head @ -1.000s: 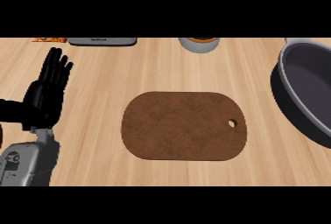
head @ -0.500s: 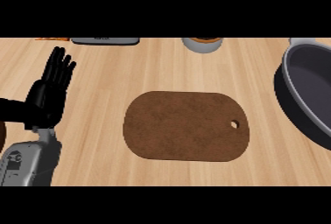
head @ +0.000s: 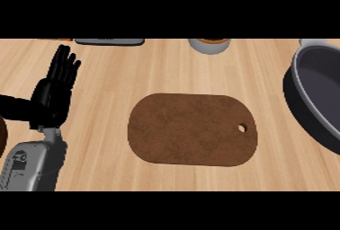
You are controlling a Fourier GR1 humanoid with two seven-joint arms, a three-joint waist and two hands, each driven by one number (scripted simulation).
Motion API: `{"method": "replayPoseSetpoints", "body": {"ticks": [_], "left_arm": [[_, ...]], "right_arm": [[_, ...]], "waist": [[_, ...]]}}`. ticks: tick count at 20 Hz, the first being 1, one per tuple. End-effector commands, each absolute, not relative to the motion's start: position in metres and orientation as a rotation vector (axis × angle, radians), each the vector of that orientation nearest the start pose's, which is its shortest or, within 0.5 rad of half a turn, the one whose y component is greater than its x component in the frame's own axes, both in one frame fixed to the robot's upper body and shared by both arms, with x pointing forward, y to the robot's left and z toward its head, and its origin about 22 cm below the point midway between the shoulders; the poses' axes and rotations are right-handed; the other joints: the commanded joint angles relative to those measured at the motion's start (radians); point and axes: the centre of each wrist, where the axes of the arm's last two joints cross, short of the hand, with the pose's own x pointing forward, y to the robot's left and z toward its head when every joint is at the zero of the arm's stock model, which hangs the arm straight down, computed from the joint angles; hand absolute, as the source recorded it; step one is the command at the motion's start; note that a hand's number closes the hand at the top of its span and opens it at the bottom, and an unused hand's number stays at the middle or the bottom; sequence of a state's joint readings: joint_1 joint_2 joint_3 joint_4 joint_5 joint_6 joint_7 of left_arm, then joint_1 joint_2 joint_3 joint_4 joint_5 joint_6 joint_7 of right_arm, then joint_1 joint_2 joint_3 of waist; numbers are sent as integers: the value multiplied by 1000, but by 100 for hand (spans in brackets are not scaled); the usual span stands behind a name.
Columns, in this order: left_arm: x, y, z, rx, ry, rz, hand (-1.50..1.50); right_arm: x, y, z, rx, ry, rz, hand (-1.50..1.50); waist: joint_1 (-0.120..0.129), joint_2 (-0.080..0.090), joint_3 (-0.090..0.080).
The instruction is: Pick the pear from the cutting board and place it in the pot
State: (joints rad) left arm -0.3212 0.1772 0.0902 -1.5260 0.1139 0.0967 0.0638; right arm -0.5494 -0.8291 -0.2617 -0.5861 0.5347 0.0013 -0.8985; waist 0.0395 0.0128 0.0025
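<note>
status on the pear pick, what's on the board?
Left hand open, resting at view's left. Right hand out of view. Cutting board bare, no pear visible. Pot at right edge.

desk (head: 166, 72): light tan wood, fine darker grain streaks
cutting board (head: 189, 129): dark brown, faintly mottled, pale desk showing through its small hole
pot (head: 312, 90): dark grey inside, near-black outer wall, paler grey rim
left robot hand (head: 54, 92): glossy black
forearm (head: 30, 164): light grey with darker grey markings
cup at top edge (head: 210, 45): pale grey wall, orange-brown top
flat object at top edge (head: 109, 41): grey
</note>
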Motion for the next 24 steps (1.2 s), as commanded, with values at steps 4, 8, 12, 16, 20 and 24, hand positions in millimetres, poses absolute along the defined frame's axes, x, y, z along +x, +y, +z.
{"method": "replayPoseSetpoints", "body": {"ticks": [4, 8, 12, 16, 20, 24], "left_arm": [[310, 256, 88, 50, -1786, -1, 0], [292, 254, 76, 77, -1776, 36, 0], [304, 261, 79, 85, -1778, 42, 0], [302, 262, 89, 86, -1778, 35, 0], [298, 259, 71, 82, -1756, 29, 0], [308, 262, 89, 80, -1781, 29, 0]], "right_arm": [[325, -513, 96, -640, -1586, 965, -150], [332, -504, 88, -534, -1671, 1013, -150], [330, -503, 80, -446, -1839, 901, -150], [332, -507, 86, -340, -1867, 684, -150], [327, -517, 91, -285, -1837, 484, -150], [318, -539, 123, -221, -1849, 373, -150]], "waist": [[11, 3, 1], [10, -1, 1], [-7, -1, 1], [-6, -3, 1], [-15, -3, 0], [-10, 2, 2]]}}
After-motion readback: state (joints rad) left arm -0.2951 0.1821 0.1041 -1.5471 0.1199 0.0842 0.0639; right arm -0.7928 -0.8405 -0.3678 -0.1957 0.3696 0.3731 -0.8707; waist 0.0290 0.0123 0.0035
